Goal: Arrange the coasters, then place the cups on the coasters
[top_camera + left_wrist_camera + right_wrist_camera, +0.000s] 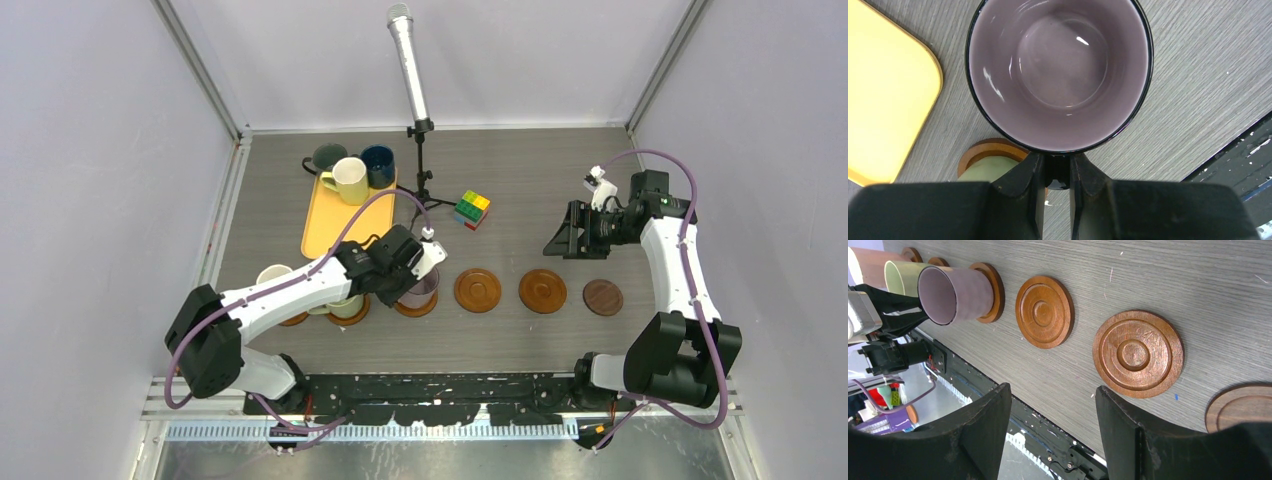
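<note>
We see a mauve mug (1058, 75) with a black rim, a yellow tray (330, 232), and a grey wood-grain table (520, 180). The coasters (1138, 354) are brown with concentric rings, one coaster (603, 297) is darker, and the cube (472, 209) is many-coloured.

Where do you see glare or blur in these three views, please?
Left wrist view: white glints inside the mauve mug, left end effector dark and soft-edged; right wrist view: empty coasters crisp, right end effector nearly black; top external view: even light, faint shadows on the table.
</note>
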Motion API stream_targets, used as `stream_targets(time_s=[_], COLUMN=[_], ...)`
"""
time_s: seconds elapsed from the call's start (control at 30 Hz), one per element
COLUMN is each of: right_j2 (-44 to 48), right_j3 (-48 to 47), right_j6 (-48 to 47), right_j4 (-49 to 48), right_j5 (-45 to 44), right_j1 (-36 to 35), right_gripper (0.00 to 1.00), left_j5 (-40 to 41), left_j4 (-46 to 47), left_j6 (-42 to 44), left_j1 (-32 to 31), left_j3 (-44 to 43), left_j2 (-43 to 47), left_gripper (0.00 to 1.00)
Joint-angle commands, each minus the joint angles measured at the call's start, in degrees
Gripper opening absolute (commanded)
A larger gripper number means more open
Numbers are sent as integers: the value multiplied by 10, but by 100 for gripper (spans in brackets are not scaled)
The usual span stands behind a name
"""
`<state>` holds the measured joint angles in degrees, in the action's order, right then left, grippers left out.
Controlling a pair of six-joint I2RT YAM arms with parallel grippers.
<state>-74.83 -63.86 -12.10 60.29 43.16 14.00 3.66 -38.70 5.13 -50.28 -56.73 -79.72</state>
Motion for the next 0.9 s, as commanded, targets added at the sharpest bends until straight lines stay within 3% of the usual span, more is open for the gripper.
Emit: stream_targets(time_s=[0.0, 0.17, 0.37, 0.63, 0.87], right_j2=[6, 6, 6, 8, 7], right_j3=[-5, -6, -6, -7, -8], right_j6=[1, 1, 2, 2, 2], right_j4=[2, 2, 2, 2, 0], right_j5=[9, 9, 10, 9, 9], right_j1=[1, 1, 1, 1, 1], right_gripper=[67, 67, 67, 67, 67], left_j5=[-5, -12, -15, -7, -11], left_j4=[38, 29, 16, -2, -21], left_j6=[2, -1, -3, 6, 5], left_j1=[-3, -3, -3, -3, -3], left_j3=[-6, -7, -10, -6, -3], left_j2=[10, 8, 5, 12, 37], left_gripper=[0, 1, 14, 22, 45])
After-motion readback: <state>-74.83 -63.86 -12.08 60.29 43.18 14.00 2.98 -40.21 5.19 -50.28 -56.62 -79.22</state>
